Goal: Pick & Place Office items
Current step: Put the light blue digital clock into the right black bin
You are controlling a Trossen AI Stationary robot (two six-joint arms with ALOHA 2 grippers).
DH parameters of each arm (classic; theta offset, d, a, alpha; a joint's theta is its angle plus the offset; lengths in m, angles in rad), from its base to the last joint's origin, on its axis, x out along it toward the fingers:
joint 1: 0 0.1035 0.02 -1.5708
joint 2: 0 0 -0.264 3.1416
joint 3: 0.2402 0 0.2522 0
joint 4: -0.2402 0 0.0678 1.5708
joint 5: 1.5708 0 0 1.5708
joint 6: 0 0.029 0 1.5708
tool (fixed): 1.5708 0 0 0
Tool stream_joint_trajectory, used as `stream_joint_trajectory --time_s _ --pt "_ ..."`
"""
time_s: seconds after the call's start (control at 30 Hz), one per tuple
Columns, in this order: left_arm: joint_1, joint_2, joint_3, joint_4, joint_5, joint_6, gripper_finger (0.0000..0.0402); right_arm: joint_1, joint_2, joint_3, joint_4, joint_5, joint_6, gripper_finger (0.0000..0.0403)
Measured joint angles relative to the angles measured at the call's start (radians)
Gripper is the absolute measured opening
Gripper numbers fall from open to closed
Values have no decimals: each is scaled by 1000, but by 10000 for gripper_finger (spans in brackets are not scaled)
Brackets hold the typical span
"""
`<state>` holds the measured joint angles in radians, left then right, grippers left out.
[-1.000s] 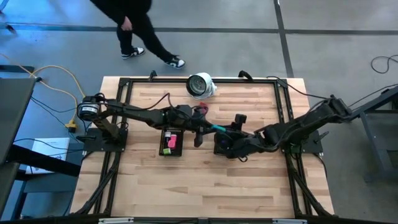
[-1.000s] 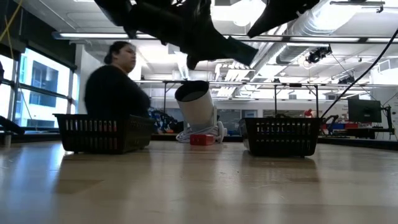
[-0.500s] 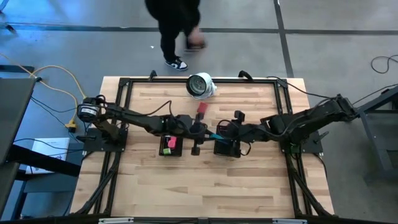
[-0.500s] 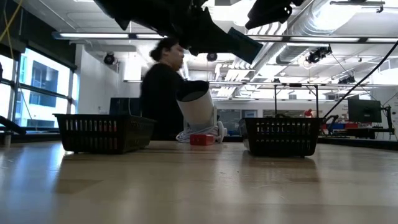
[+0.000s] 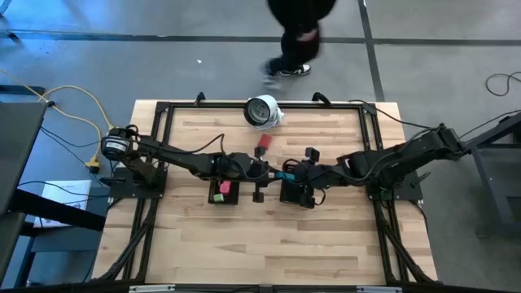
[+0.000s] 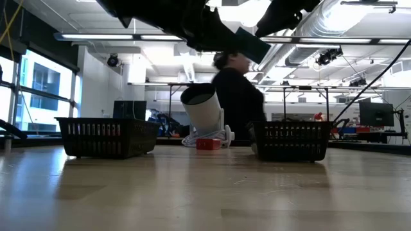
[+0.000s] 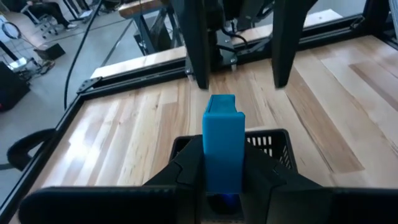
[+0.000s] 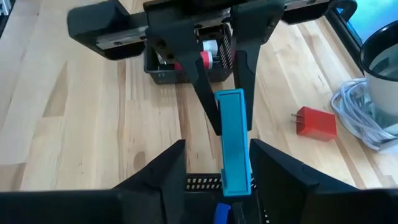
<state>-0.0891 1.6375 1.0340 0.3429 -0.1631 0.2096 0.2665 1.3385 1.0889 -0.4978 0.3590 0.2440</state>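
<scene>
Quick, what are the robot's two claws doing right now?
Left gripper: shut on the blue piece, above the right tray.
Right gripper: open around that same blue piece, closing in on it.

From table height, two black mesh trays (image 6: 108, 136) (image 6: 291, 141) sit well apart on the wooden table (image 6: 205, 192). Between them, farther back, a white round object (image 6: 204, 112) stands tilted over a coil of white cable (image 6: 221, 136), with a small red piece (image 6: 208, 144) just in front. Dark arm parts (image 6: 192, 25) hang overhead. A person (image 6: 236, 102) in dark clothes passes behind.
</scene>
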Motion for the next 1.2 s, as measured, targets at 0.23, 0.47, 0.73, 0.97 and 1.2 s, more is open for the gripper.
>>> stream_joint_trajectory --time_s 0.23,0.47,0.73,0.97,1.2 --pt "0 0 0 13 0 0 60 -1 11 0 -27 6 0 153" --pt "-5 -1 0 25 3 -1 60 -1 11 0 -30 9 -1 152" --pt "-20 -2 0 50 4 4 60 -1 11 0 -40 17 -1 152" --pt "-21 -2 0 49 4 7 60 -1 11 0 -49 42 12 152" --pt "-21 -2 0 54 4 8 60 -1 11 0 -72 46 25 152"
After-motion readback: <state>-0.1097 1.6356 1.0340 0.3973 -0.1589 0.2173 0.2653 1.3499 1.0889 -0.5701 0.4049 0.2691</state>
